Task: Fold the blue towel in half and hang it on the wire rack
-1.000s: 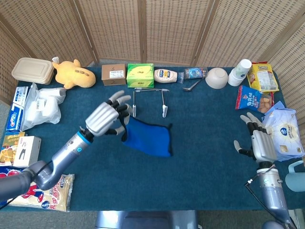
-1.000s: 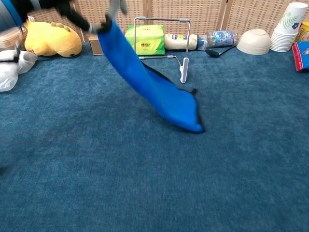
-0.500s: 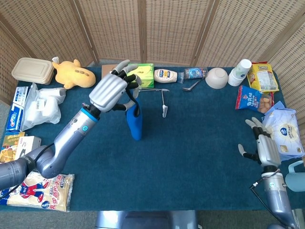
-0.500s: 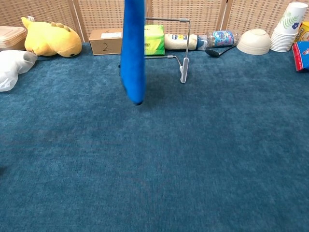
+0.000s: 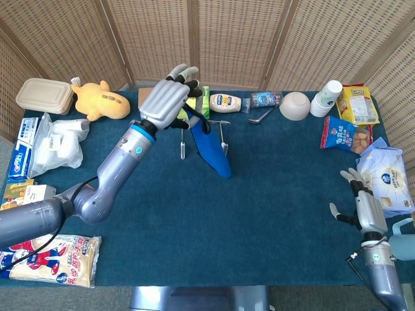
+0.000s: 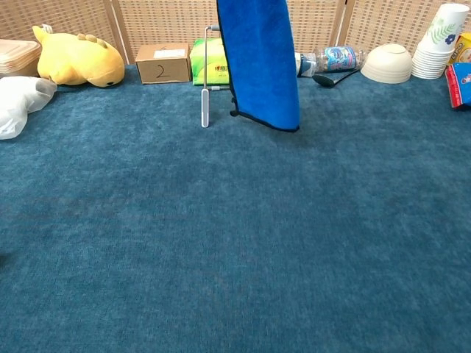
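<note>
The left hand [image 5: 170,97] pinches the top of the blue towel [image 5: 213,150] up high, so it hangs down in front of the wire rack [image 5: 183,137], ready to drape over the bar; the right hand [image 5: 364,208] rests at four o'clock, fingers spread, holding nothing.

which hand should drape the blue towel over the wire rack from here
Left, most likely. The left hand already holds the blue towel up, hanging right at the wire rack. The right hand is open at the table's far right edge, well away from both.
</note>
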